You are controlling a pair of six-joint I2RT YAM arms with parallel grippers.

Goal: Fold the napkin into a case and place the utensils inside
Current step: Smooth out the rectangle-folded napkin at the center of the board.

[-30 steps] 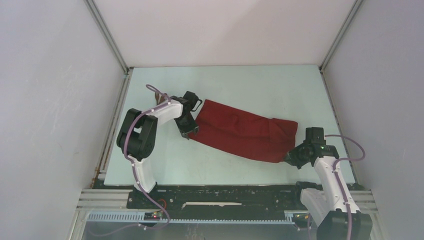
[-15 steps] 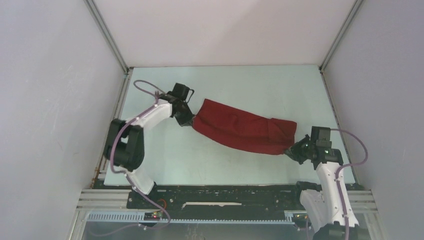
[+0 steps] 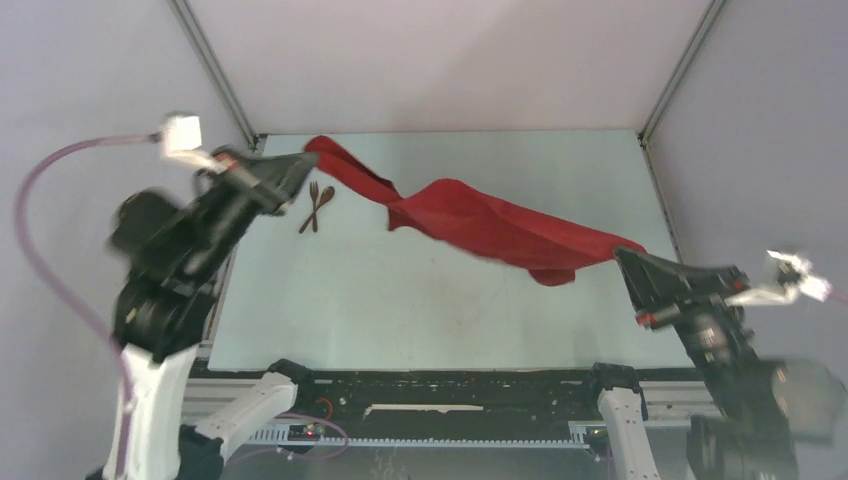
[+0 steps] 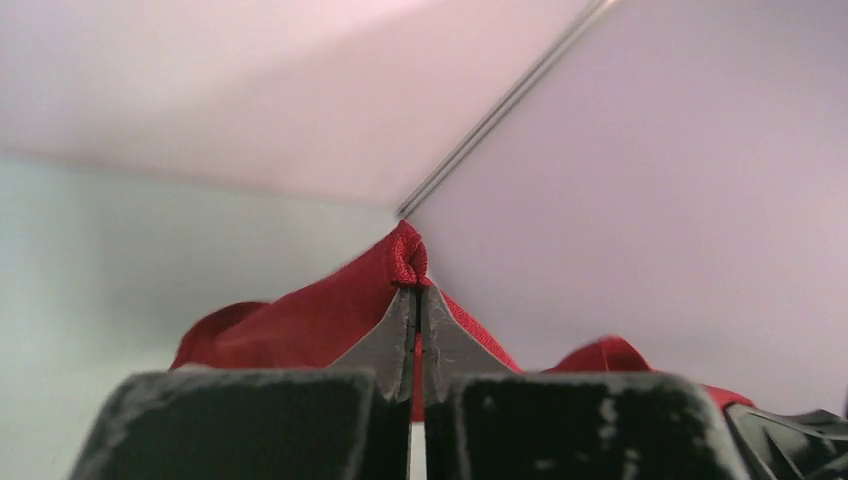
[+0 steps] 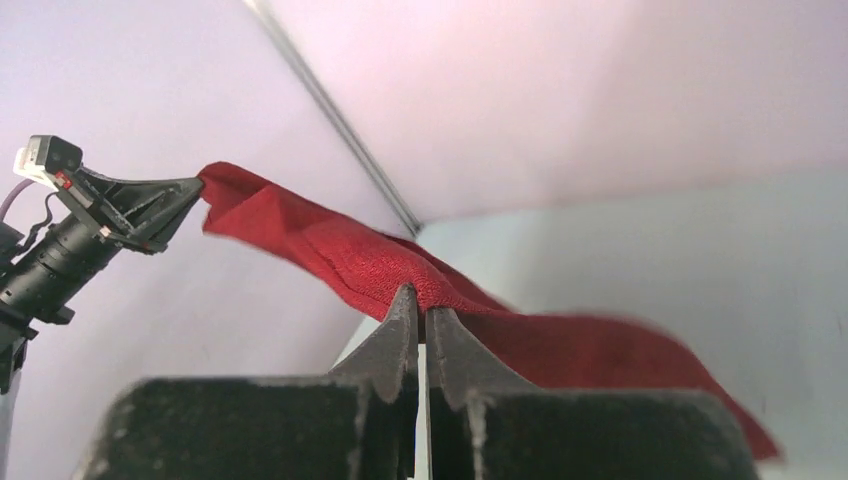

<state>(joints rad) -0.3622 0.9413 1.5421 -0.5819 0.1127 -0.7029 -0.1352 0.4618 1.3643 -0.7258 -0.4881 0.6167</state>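
Above table | napkin dark red, twisted | left tool pinching one end | right tool apparently likewise

Matt, soft woven cloth — napkin, dark smooth wood — utensils

The left arm and the right arm are held raised, and they are seen blurred from above; the left gripper is pointed to the right, the right gripper to the left; each pair of jaws is pressed together on one end of the napkin.
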